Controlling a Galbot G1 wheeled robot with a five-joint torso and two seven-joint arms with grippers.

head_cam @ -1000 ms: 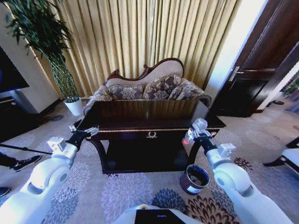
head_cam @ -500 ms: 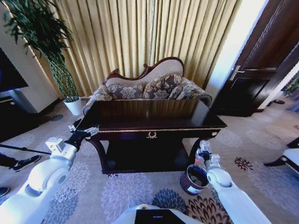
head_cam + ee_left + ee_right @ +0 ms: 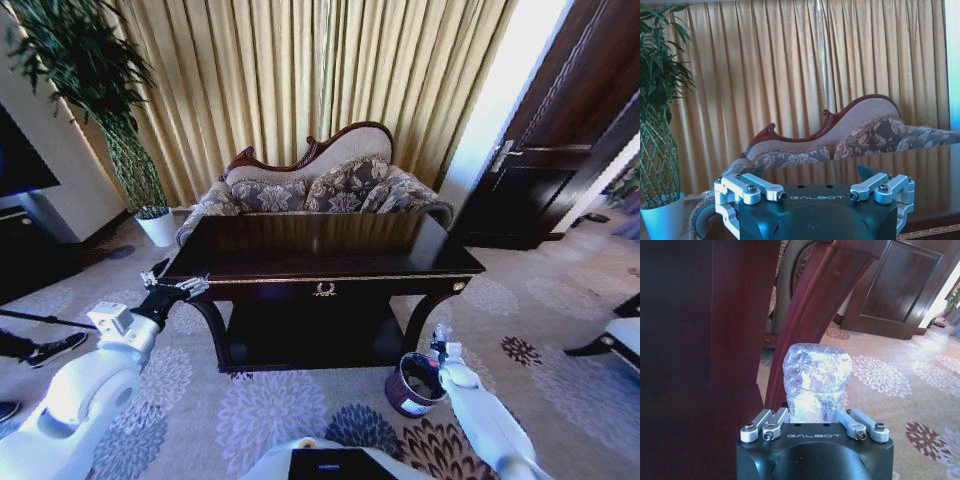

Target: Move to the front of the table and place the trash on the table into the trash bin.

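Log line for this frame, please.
right gripper: shut on clear plastic bottle, above trash bin | left gripper: open, at table corner

Glossy white rounded arms, black wrist housing lettered GALBOT, left claw (image 3: 816,191) with silver screwed linkages

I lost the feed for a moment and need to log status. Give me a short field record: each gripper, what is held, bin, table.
right gripper: low beside the table's front right leg, just above the trash bin's rim
held item: clear plastic bottle, clamped between the right gripper's fingers
left gripper: open, holding nothing, raised at the table's front left corner
trash bin: upright on the carpet, by the table's front right leg
table: directly ahead, no trash visible on its top
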